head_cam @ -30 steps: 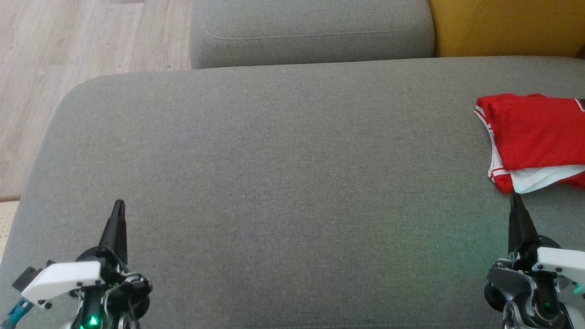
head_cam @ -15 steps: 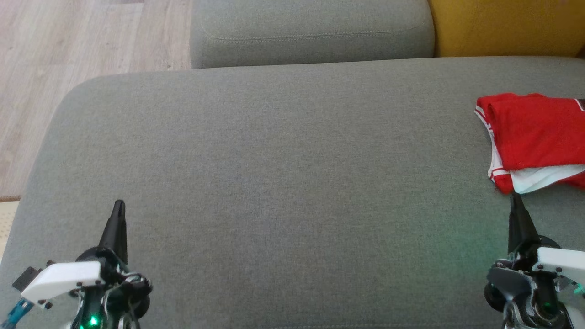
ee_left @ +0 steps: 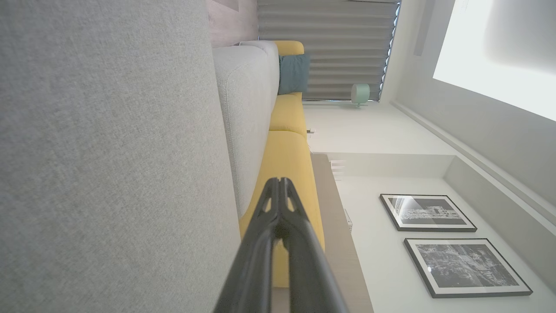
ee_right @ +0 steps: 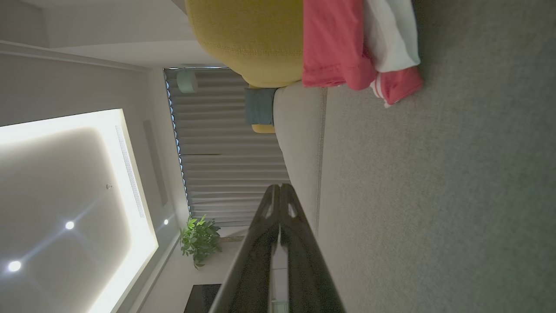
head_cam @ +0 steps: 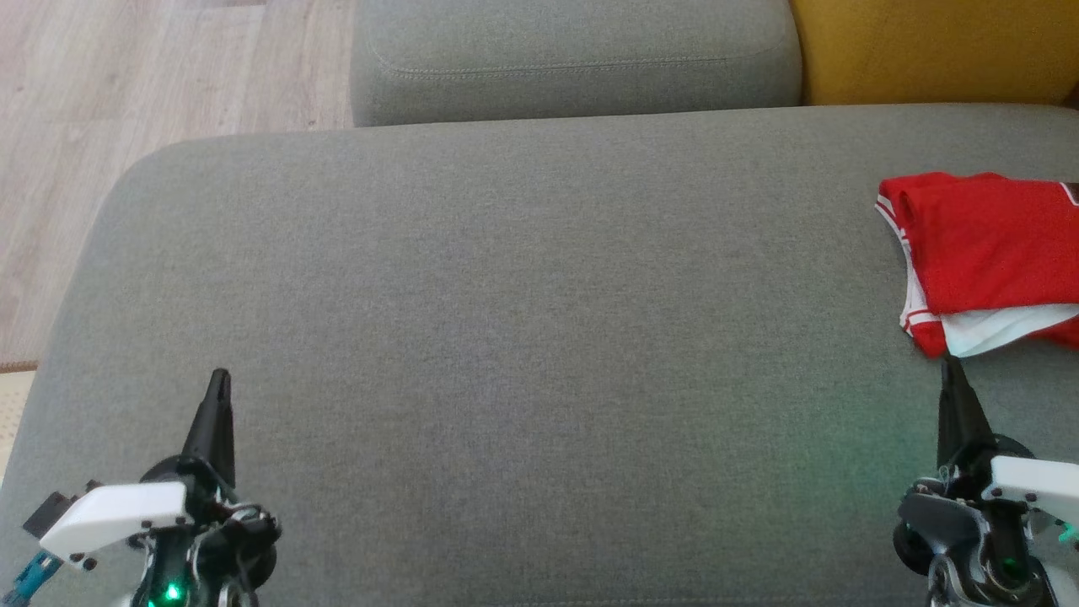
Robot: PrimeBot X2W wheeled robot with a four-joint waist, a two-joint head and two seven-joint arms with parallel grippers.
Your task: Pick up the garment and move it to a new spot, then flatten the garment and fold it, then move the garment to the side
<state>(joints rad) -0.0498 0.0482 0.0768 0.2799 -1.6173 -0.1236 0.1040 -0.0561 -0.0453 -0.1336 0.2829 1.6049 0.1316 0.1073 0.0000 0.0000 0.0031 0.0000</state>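
Note:
The folded red garment [head_cam: 986, 244] with white trim lies at the right edge of the grey sofa seat [head_cam: 523, 320], partly cut off by the head view's edge. It shows too in the right wrist view as the red garment [ee_right: 339, 43] ahead of the fingers. My right gripper [head_cam: 950, 364] is shut and empty, its tip just short of the garment's near corner. At the lower left my left gripper [head_cam: 219, 377] is shut and empty over bare cushion. In the wrist views the left gripper [ee_left: 280, 180] and the right gripper [ee_right: 278, 187] have their fingertips together.
A grey back cushion [head_cam: 573, 59] and a yellow cushion [head_cam: 936, 46] stand behind the seat. Wooden floor [head_cam: 101, 101] lies to the left past the rounded seat edge. A rug corner [head_cam: 13, 405] shows at the far left.

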